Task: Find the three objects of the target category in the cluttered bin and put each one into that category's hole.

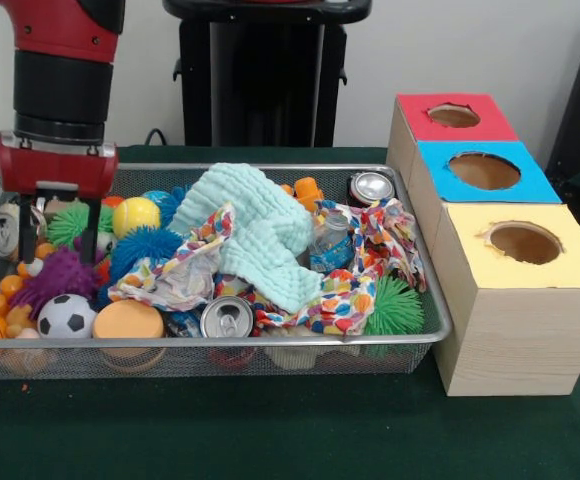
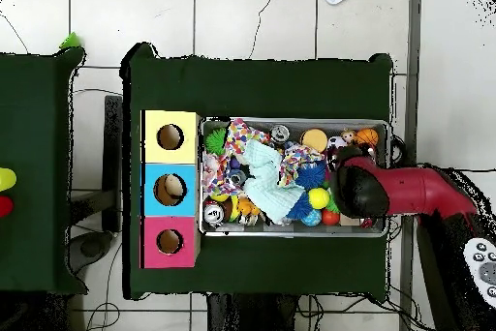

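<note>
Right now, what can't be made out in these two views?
- Plush targets: none identifiable; the mint cloth and patterned cloth bury much of the bin.
- Gripper: in the overhead view the arm covers it.
- Red hole: its inside is hidden in the front view and too small overhead.

— What kind of place is this?
— A robotics lab, it seems. A red and black robot arm (image 1: 62, 90) on a black pedestal (image 1: 265, 75) stands at a surface (image 1: 270, 430) draped in dark green cloth.
— What else shows that?
— From overhead, a pale tiled floor (image 2: 252, 17) with loose cables (image 2: 310, 308) and a second green-covered surface (image 2: 39, 172) alongside. Behind the robot, a plain white wall (image 1: 470, 50).
</note>
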You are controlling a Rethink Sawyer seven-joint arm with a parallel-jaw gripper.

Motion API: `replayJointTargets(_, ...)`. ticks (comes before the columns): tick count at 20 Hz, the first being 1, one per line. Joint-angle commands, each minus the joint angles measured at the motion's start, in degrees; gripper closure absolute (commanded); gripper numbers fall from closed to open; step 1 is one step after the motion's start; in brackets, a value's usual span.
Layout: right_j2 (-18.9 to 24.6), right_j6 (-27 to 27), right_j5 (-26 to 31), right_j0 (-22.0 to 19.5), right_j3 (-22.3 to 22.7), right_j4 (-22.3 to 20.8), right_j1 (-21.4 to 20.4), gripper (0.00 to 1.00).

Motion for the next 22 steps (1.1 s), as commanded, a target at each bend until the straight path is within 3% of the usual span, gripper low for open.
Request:
replayJointTargets(1, -2.6, 1.0, -3.9, 1.5, -3.3, -5.6, 6.2, 0.00)
replayJointTargets(13, 0.2, -5.8, -2.2, -2.3, -5.6, -8.1, 8.2, 0.00)
replayJointTargets(22, -1.4, -5.4, -2.6, -0.6, -6.6, -10.0, 8.1, 0.00)
